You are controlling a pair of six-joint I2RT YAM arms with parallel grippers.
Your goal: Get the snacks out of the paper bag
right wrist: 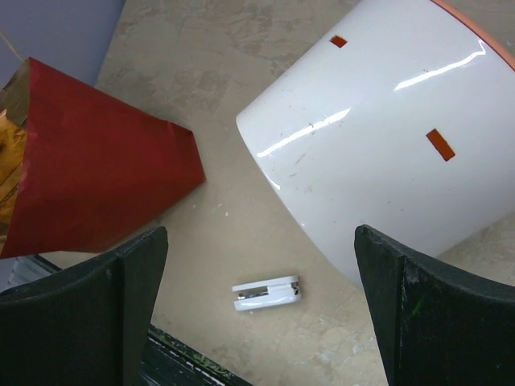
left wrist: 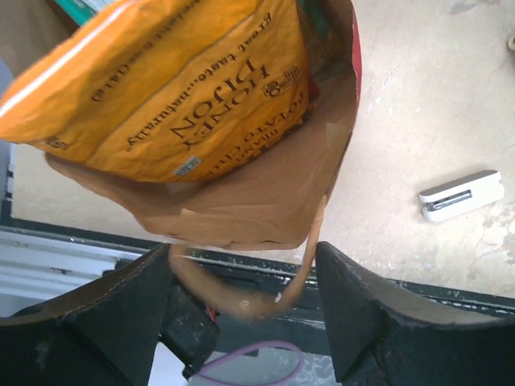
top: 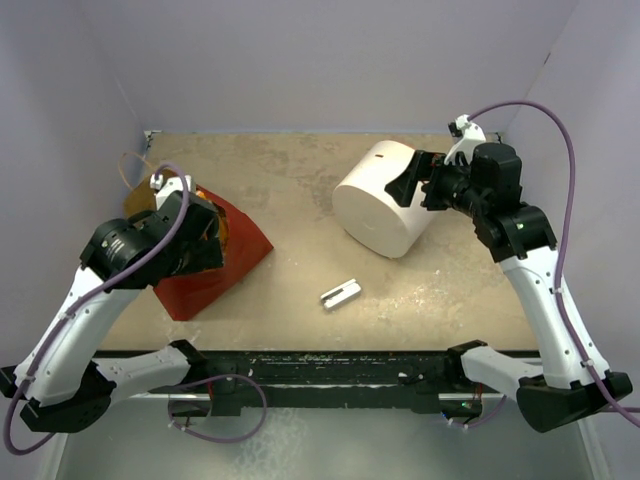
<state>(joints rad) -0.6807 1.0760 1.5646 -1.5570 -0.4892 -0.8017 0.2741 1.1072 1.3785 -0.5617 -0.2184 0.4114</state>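
The paper bag (top: 215, 265) lies on its side at the left, red outside, its mouth towards the left arm. In the left wrist view its brown inside (left wrist: 241, 201) holds an orange snack packet (left wrist: 177, 88) sticking out of the mouth, with a teal packet edge (left wrist: 80, 8) behind it. My left gripper (left wrist: 241, 281) is open at the bag's mouth (top: 200, 222); a twine handle (left wrist: 310, 257) hangs loose between its fingers. My right gripper (right wrist: 259, 241) is open and empty, above the table beside the white cylinder (top: 412, 185). The red bag also shows in the right wrist view (right wrist: 96, 169).
A big white cylinder (top: 385, 200) lies on its side right of centre, also in the right wrist view (right wrist: 378, 137). A small white and grey stapler (top: 340, 294) lies near the front edge (right wrist: 266, 293) (left wrist: 461, 195). Walls close in the back and sides.
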